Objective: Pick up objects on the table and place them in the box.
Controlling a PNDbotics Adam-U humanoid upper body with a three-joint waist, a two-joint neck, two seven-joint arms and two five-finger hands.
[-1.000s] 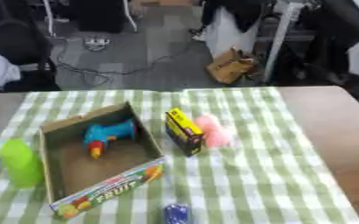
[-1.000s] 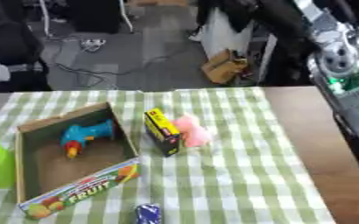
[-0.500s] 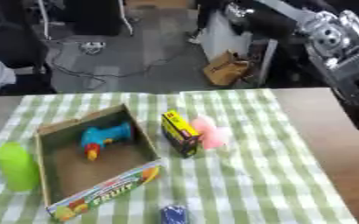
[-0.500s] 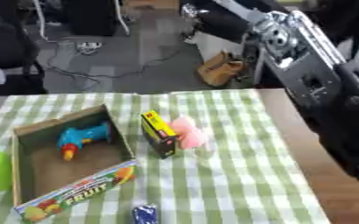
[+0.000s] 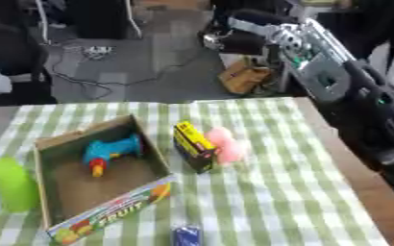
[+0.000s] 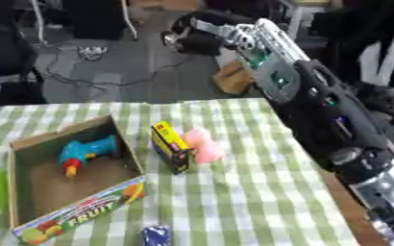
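Observation:
An open cardboard box (image 5: 108, 218) with a fruit print on its front wall lies at the table's left. A blue toy drill (image 5: 108, 151) lies inside it. Just right of the box stands a yellow and black carton (image 5: 192, 146), with a pink soft object (image 5: 226, 145) touching its right side. A small dark blue object (image 5: 186, 235) lies at the near edge. My right arm (image 5: 335, 86) rises from the lower right, high above the table. Its hand (image 6: 182, 39) shows as a dark blur beyond the far edge, touching nothing. My left hand is out of view.
A lime green cup (image 5: 14, 185) stands left of the box. A green and white checked cloth (image 5: 267, 202) covers the table, and bare brown wood (image 5: 377, 192) shows along the right edge. Beyond the far edge are floor cables, chairs and a brown bag (image 5: 244, 79).
My right arm has swung in from the right and now stretches up and left across the view. The camera has shifted a little. The things on the table have not moved.

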